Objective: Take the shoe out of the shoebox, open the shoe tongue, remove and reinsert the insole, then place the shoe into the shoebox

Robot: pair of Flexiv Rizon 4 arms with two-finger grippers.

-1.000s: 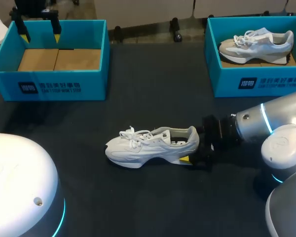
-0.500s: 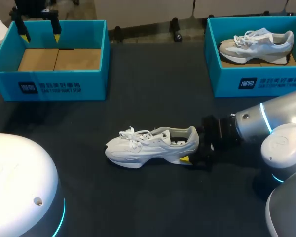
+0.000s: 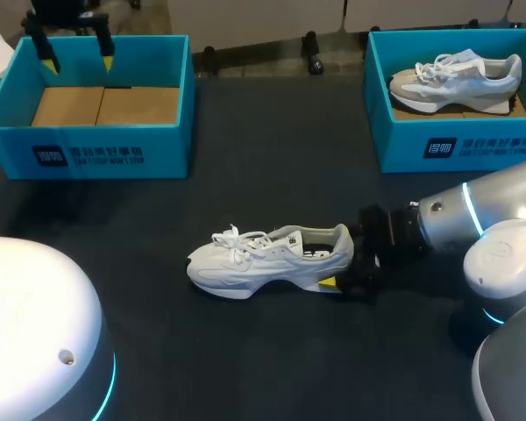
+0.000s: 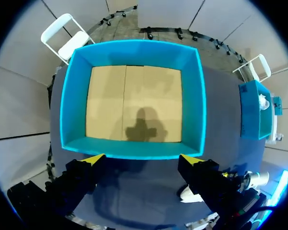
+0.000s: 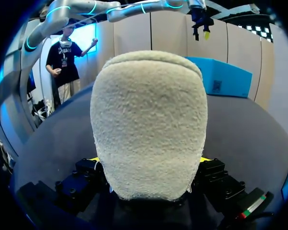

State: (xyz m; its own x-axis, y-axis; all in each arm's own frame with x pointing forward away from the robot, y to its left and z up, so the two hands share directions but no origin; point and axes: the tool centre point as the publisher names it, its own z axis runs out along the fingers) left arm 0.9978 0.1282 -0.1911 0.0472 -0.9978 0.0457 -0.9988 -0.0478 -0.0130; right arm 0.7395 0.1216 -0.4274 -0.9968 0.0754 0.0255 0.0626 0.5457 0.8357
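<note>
You are early in the job. The white shoe [image 3: 272, 259] is out of its box and lies on its sole in the middle of the table [image 3: 272, 175], toe toward your left arm's side, well apart from both boxes. Step 1 looks done.

Your right gripper [image 5: 145, 160] is at the heel: in the right wrist view the padded heel fills the space between the 2 yellow tips, which press it from either side, so I judge it clamped on the shoe. Your left gripper [image 4: 141, 160] hangs above the near wall of the left shoebox [image 3: 158, 140], fingers spread wide with nothing between them. That box holds only its cardboard floor.

The laces look tied and the tongue flat, so opening it is not yet done. The insole appears to be in place. Left for you: tongue, insole out and back, then the shoe into the box.

The right shoebox [image 3: 394, 140] holds a second shoe [image 3: 456, 79].
</note>
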